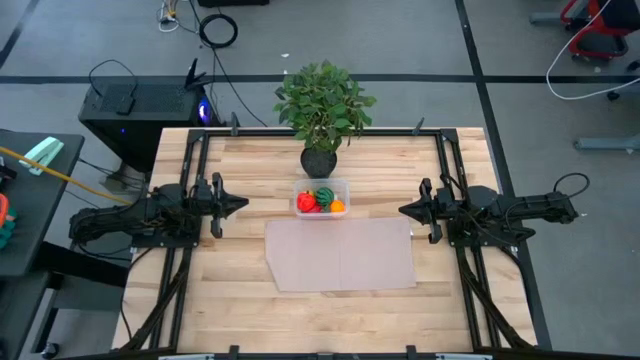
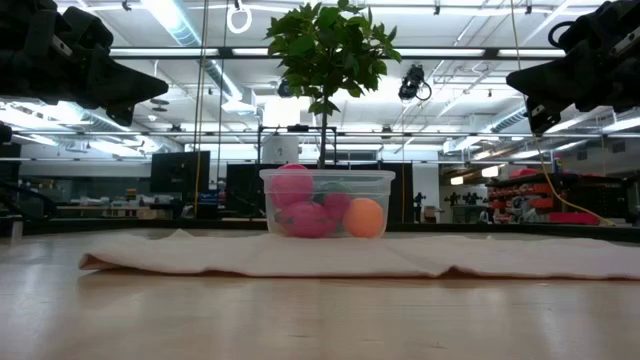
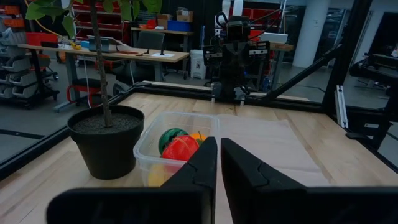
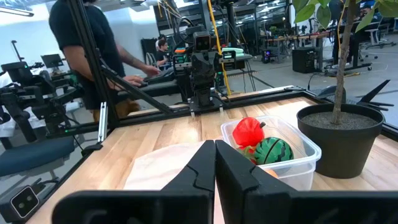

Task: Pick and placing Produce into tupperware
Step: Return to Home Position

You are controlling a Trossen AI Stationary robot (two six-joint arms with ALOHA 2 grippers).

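Note:
The clear tupperware [image 1: 321,197] stands on the table at the mat's far edge, in front of the plant pot. Inside it lie the produce pieces: a red one [image 4: 248,130], a dark green one [image 4: 272,150], an orange one [image 2: 363,217] and a yellow one [image 3: 159,175]. My left gripper [image 1: 241,205] hovers above the table to the left of the container, shut and holding nothing. My right gripper [image 1: 403,210] hovers to its right, also shut and holding nothing. Both point toward the container.
A leafy potted plant [image 1: 321,110] stands just behind the container at the table's far edge. A flat pinkish cloth mat [image 1: 341,254] lies on the table's middle, near side of the container. A person [image 4: 93,50] stands beyond the table's left side.

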